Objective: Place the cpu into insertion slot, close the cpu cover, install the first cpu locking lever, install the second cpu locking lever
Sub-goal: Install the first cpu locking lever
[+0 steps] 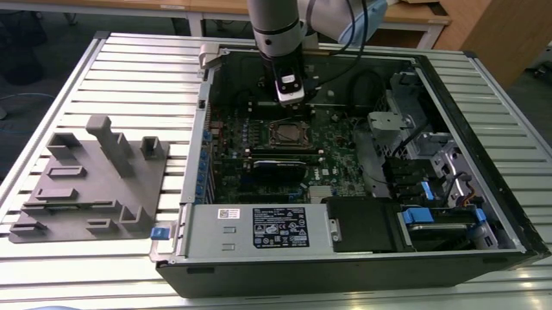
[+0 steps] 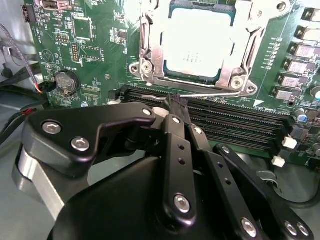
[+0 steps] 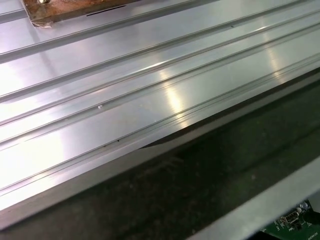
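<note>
Slatted alu desk is being taken up by an open PC case lying on its side. A grey fixture is being carried on the same desk, just beside the case on the exterior view's left. Wooden furniture is being seen in the bg.

Arm is being held down into the case from the far edge. The hand is being held low over the mobo, just beside the insertion slot.

Second wrist view:
- Hand fingers are being held together; no gap is being shown at the tips.
- Tips are being held above the memory slots, at the slot edge, by the end of a thin silvery lever rod. Touching or just short: can't tell.
- The cpu is being held in the insertion slot, silver top up.
- The cpu cover is being seen flat around it, w/ the cpu top showing thru the cut-out.
- The lever rod is being seen running along the slot side nearest the memory slots. Latched or not: can't tell.
- A coin cell is being carried on the mobo, well apart from the slot.

First wrist view: desk slats, the dark case edge and a corner of green mobo are being shown.
</note>
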You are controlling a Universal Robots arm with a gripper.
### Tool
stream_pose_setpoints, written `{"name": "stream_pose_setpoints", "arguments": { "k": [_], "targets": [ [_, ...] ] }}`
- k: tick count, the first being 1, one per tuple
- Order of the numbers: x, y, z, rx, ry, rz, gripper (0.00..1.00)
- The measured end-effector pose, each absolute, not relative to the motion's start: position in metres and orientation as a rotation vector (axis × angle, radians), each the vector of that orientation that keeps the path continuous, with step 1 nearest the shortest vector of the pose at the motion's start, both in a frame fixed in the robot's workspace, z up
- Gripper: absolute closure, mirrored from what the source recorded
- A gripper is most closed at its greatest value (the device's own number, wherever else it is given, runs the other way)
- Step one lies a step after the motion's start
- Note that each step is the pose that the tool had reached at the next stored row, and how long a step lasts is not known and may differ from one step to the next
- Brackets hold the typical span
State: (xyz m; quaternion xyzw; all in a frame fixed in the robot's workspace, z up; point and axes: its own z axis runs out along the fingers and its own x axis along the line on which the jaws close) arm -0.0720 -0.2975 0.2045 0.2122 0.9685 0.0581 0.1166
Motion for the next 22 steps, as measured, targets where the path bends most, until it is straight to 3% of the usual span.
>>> {"name": "stream_pose_setpoints", "arguments": {
  "k": [22],
  "targets": [
    [-0.0712, -0.2960, 0.2018, 0.592, 2.837, 0.174, 0.89]
  ]
}}
